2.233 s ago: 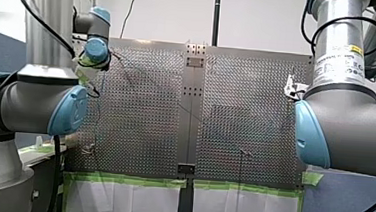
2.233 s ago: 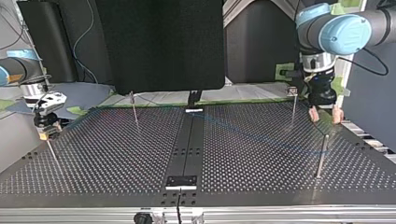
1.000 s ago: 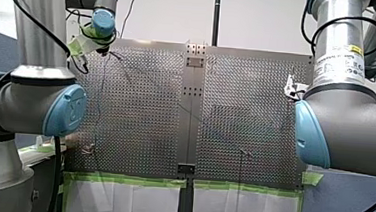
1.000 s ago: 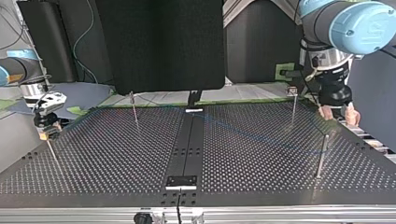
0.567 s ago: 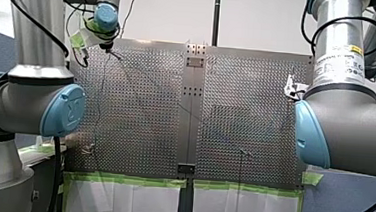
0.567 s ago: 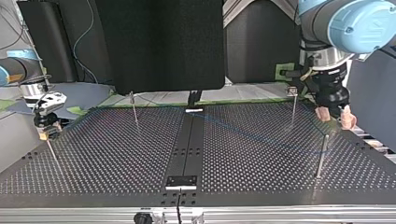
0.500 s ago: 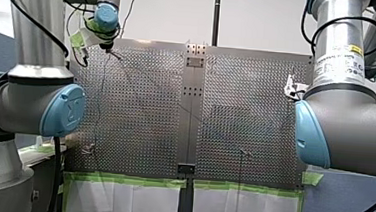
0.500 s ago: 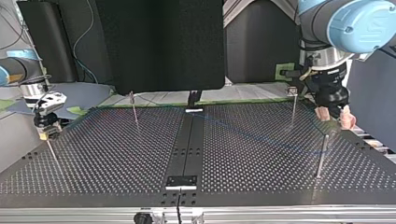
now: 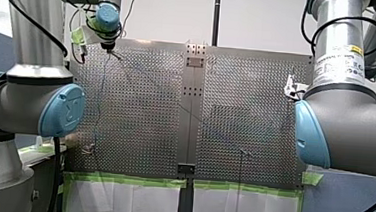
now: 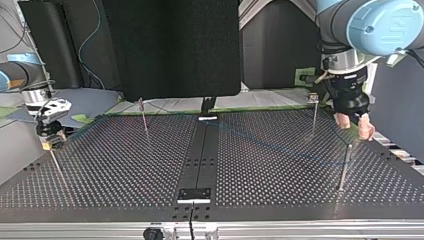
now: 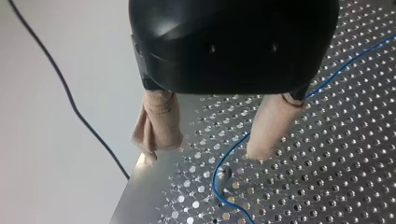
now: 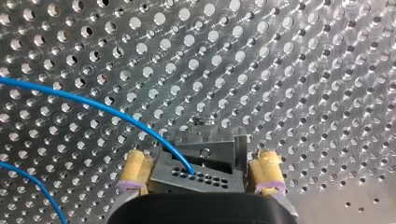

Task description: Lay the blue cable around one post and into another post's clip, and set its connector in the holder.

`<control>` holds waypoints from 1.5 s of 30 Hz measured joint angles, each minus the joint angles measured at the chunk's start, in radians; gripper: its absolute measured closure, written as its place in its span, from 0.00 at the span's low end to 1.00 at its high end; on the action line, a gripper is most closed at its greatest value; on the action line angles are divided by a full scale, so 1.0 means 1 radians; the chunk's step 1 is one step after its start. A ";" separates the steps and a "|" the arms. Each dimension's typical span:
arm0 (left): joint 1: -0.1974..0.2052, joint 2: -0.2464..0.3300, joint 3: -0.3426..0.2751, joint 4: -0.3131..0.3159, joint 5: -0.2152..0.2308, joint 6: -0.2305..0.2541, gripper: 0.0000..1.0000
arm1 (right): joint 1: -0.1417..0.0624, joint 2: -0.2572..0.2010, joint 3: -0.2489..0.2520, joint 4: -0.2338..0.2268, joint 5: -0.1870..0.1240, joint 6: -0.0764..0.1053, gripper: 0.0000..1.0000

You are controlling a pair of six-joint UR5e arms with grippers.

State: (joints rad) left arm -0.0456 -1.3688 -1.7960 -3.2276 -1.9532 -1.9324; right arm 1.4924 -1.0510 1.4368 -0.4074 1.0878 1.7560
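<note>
The thin blue cable [image 11: 232, 149] bends around a small post [image 11: 224, 172] near the plate's corner. My left gripper [image 11: 205, 151] hangs open just above it, and the cable runs between its beige fingers untouched. In the top view this gripper [image 10: 354, 126] is at the right, near two posts [image 10: 314, 112] [image 10: 344, 165]. The dark connector [image 12: 196, 179] sits in the metal holder [image 12: 215, 140] with the cable [image 12: 93, 103] running into it. My right gripper [image 12: 201, 156] is open, its yellow-padded fingers on either side of the connector.
The perforated plate [image 10: 125, 165] has a dark centre strip [image 10: 199, 160]. More thin posts stand at the top view's left [image 10: 143, 117] [image 10: 55, 165]. My right gripper [image 10: 50, 140] is low at that left edge. A black screen [image 10: 170, 45] stands behind the plate.
My left arm has swung further toward the plate's far corner post and turned its wrist, with the fingers staying apart. My right arm and the connector have not moved.
</note>
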 joint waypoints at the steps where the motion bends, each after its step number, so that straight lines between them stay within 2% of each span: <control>1: -0.001 0.000 0.000 0.000 0.000 0.008 0.00 | 0.000 0.000 0.000 0.000 0.000 0.000 0.00; 15: -0.008 0.000 -0.001 -0.002 0.000 0.143 0.00 | 0.000 0.000 0.000 0.000 0.000 0.000 0.00; 45: -0.010 0.000 -0.017 0.002 0.000 0.401 0.00 | 0.000 0.000 0.000 0.000 0.000 0.000 0.00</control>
State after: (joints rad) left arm -0.0557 -1.3688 -1.8130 -3.2258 -1.9537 -1.5318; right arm 1.4924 -1.0509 1.4368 -0.4074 1.0879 1.7560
